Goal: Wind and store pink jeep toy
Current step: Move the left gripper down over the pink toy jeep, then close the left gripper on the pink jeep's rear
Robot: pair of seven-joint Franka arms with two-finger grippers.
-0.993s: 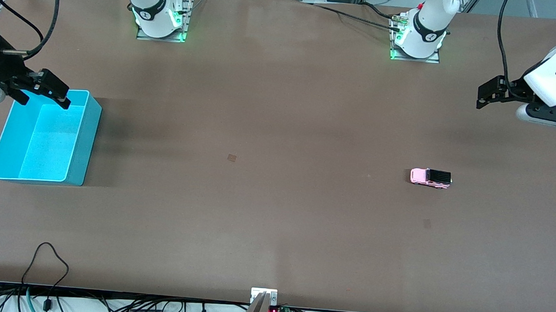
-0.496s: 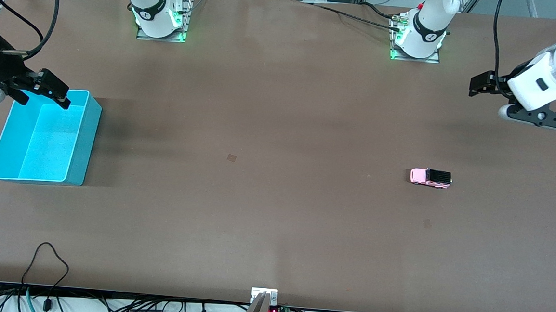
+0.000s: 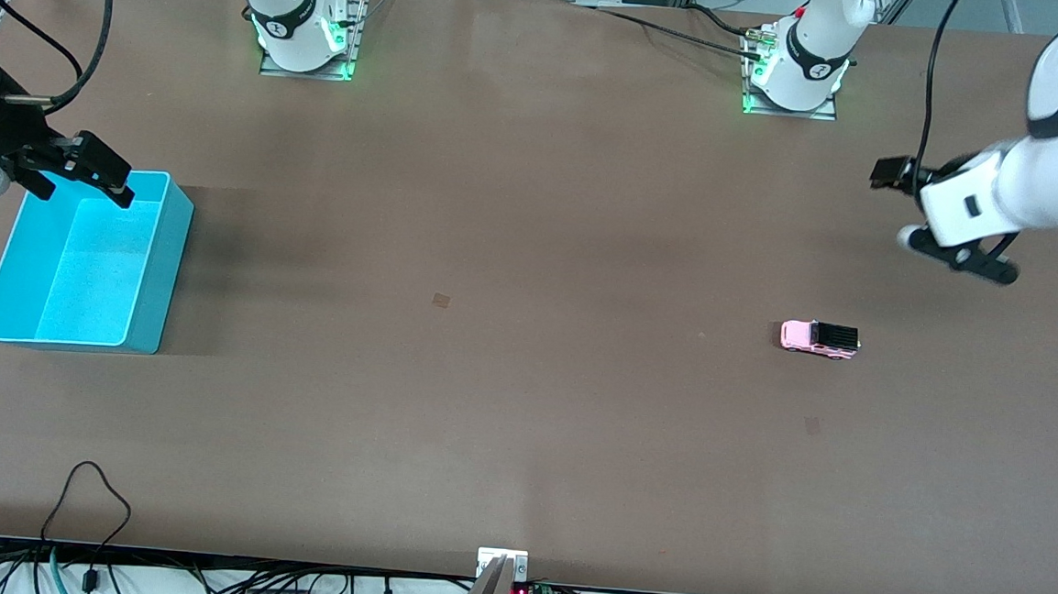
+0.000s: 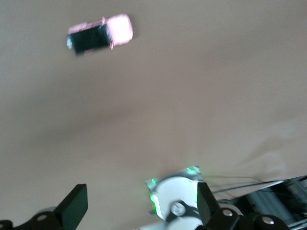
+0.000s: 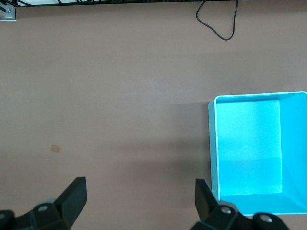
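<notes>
- Front view: the pink jeep toy stands on its wheels on the bare brown table, toward the left arm's end, with nothing touching it. The left gripper hangs in the air over the table near that end, apart from the toy; from this angle I cannot tell how its fingers stand. The right gripper is over the rim of the turquoise bin at the right arm's end, where the right arm waits, its fingers spread.
- Left wrist view: the pink jeep toy shows blurred on the table, black roof and pink bonnet just readable. Two dark fingertips of the left gripper stand wide apart with nothing between them.
- Right wrist view: the right gripper has its fingers spread wide, gripping nothing, over the table beside the turquoise bin. A black cable loops near the table's edge.
</notes>
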